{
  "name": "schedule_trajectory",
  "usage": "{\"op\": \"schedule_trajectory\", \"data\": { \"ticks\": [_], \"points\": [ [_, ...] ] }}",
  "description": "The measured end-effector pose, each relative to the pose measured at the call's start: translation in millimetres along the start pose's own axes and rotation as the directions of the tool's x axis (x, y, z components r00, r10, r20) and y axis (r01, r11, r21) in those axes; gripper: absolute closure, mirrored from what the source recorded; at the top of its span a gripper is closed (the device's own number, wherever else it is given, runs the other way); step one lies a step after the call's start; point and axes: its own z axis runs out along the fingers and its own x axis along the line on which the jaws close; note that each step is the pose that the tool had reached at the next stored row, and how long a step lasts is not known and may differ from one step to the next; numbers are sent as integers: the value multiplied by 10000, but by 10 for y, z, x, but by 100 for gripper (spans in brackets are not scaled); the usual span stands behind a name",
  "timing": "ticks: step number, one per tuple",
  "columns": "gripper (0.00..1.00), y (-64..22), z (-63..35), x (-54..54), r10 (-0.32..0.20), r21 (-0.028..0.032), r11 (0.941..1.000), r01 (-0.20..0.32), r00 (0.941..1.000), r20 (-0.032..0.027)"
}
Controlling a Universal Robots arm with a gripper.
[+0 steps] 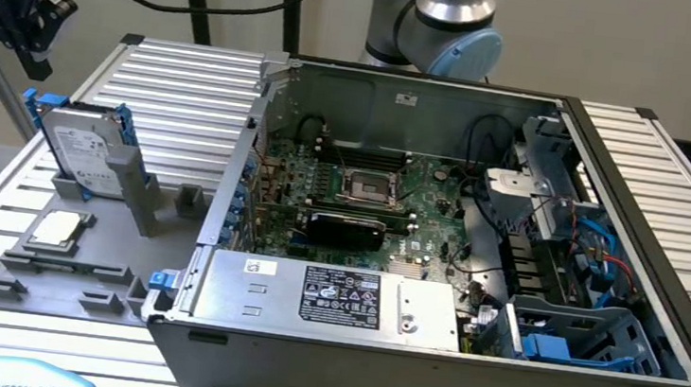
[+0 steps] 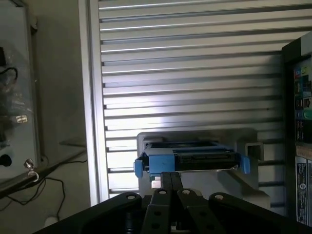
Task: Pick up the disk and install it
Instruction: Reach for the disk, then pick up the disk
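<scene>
We see the disk (image 2: pixel 192 161) edge-on in its blue frame, standing in a grey holder (image 2: pixel 246 139) on the ribbed metal table (image 2: pixel 195 73). The gripper (image 2: pixel 170 175), fingers together, lines up with it. A dark computer case (image 2: pixel 298 112) stands beside.

The exterior view looks down from high up across the slotted table (image 1: pixel 191 84), taking in the whole open computer case (image 1: pixel 431 92) and, at the exterior view's left, the disk (image 1: pixel 80 154) upright in its grey holder (image 1: pixel 71 281). The wrist view looks steeply down past the gripper (image 2: pixel 170 175), close over that disk's edge. Both views share the disk, holder and table ribs.
</scene>
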Motion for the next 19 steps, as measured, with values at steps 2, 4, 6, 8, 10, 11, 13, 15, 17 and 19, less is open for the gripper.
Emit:
{"op": "schedule_trajectory", "data": {
  "ticks": [2, 4, 6, 8, 10, 11, 13, 15, 17, 19],
  "points": [
    [89, 3, 2, 2, -30, 5, 10000, 30, 10000, -40],
    [89, 3, 1, 2, -31, 5, 10000, 31, 10000, -46],
    [89, 4, 1, 2, -30, 4, 10000, 30, 10000, -46],
    [89, 4, 1, 2, -31, 5, 10000, 31, 10000, -46],
    [89, 4, 1, 2, -31, 5, 10000, 31, 10000, -46],
    [89, 4, 1, 2, -31, 4, 10000, 31, 10000, -46],
    [89, 4, 1, 2, -31, 4, 10000, 31, 10000, -46],
    [89, 4, 1, 2, -31, 4, 10000, 31, 10000, -46],
    [89, 6, 1, -2, -54, 5, 10000, 54, 10000, -47],
    [89, 7, 1, -3, -242, 10, 9997, 242, 9997, -55]
  ]
}}
